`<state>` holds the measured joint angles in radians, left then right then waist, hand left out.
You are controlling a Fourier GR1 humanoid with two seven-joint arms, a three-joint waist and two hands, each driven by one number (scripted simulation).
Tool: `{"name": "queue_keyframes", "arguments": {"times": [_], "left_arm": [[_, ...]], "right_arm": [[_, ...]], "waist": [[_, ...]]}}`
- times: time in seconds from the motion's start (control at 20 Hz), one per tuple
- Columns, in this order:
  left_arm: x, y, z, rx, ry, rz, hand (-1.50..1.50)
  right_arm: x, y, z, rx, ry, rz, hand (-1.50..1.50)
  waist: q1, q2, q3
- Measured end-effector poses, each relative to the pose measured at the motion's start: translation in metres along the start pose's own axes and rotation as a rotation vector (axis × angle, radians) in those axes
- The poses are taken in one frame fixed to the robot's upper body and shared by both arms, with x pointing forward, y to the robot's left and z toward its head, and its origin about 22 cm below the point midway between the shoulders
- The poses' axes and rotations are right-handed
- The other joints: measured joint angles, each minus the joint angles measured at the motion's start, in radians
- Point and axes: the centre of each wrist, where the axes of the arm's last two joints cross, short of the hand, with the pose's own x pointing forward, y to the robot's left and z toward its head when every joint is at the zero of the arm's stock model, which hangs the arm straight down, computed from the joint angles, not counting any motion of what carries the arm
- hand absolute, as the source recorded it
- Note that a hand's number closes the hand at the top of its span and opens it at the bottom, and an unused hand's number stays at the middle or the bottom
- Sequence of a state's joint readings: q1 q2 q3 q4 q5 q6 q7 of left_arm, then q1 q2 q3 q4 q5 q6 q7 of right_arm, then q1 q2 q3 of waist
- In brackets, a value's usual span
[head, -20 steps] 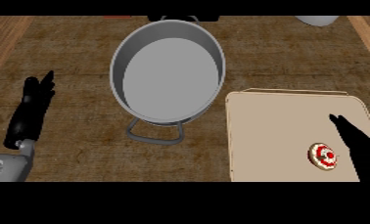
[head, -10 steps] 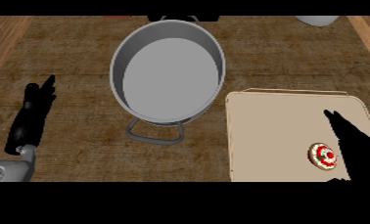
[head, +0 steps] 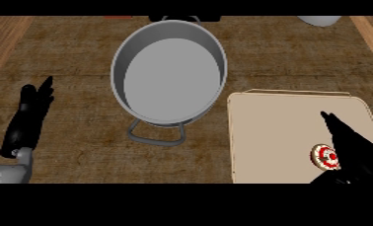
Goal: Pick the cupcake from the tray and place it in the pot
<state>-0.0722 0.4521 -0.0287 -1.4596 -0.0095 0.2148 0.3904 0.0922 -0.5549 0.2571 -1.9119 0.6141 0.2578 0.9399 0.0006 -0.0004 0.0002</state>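
Cupcake (head: 325,156) half hidden by right robot hand (head: 350,143).

Grey pot (head: 169,74) is sitting centre-far on the wooden counter (head: 80,47), its near handle (head: 155,135) pointing toward the robot. Beige tray (head: 280,131) is lying near-right, just beside the pot. Cupcake (head: 325,156), white with red topping, is sitting on the tray's near-right part. Right hand (head: 348,143) is hovering over the tray with fingers straight, overlapping the cupcake's right edge. Left hand (head: 29,116) is resting at the near-left edge, fingers straight, well apart from the pot.
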Motion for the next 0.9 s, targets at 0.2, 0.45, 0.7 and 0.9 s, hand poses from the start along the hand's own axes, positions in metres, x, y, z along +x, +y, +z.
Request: {"name": "queue_keyframes", "arguments": {"times": [0.2, 0.45, 0.7, 0.9], "left_arm": [[-0.005, 0.0, -0.002, 0.0, 0.005, 0.002, 0.0], [-0.007, 0.002, -0.002, 0.001, 0.0, 0.006, 0.0], [-0.007, 0.0, -0.006, 0.005, 0.0, 0.007, 0.0], [-0.005, -0.001, -0.005, 0.003, 0.003, 0.006, 0.0]], "right_arm": [[-0.007, 0.009, -0.005, 0.016, 0.009, -0.008, -1.5], [-0.012, 0.015, -0.016, 0.026, 0.013, -0.022, -1.5], [-0.015, 0.023, -0.02, 0.04, 0.015, -0.028, 1.5], [-0.017, 0.025, -0.026, 0.034, -0.02, -0.037, 1.5]], "waist": [[-0.002, 0.0, 0.0], [-0.001, -0.001, -0.002], [-0.002, 0.0, -0.001], [-0.002, -0.002, -0.003]]}}
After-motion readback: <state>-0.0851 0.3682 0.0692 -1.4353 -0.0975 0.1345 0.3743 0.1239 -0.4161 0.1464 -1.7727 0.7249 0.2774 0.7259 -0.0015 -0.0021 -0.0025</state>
